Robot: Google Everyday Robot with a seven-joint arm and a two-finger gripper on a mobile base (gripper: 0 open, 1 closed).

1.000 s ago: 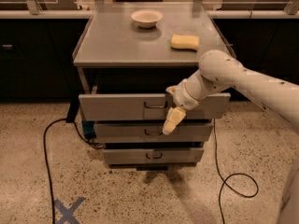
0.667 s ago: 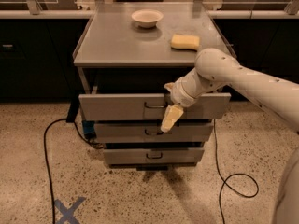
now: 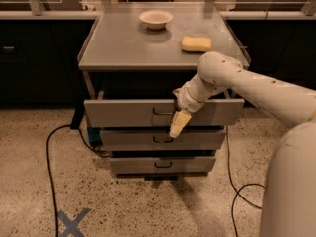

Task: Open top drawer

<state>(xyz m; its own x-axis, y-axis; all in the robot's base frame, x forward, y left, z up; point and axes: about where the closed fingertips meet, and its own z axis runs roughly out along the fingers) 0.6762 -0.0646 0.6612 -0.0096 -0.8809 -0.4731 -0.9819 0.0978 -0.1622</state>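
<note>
The top drawer (image 3: 123, 113) is the widest grey front of the metal cabinet. It stands pulled out a little from under the tabletop, with a dark gap above and behind its panel. Its small dark wire handle (image 3: 162, 111) is at the panel's centre. My gripper (image 3: 177, 125), cream coloured and pointing down, hangs in front of the panel just right of the handle, its tip reaching below the drawer's lower edge. The inside of the drawer is hidden.
Two narrower drawer fronts, middle (image 3: 128, 139) and bottom (image 3: 133, 165), are shut below. A white bowl (image 3: 156, 19) and a yellow sponge (image 3: 196, 44) lie on the cabinet top. Black cables (image 3: 49, 162) run on the floor at both sides. A blue X (image 3: 73, 222) marks the floor.
My gripper has shifted slightly left and up along the drawer front, closer to the handle. The top drawer stands about as far out as before.
</note>
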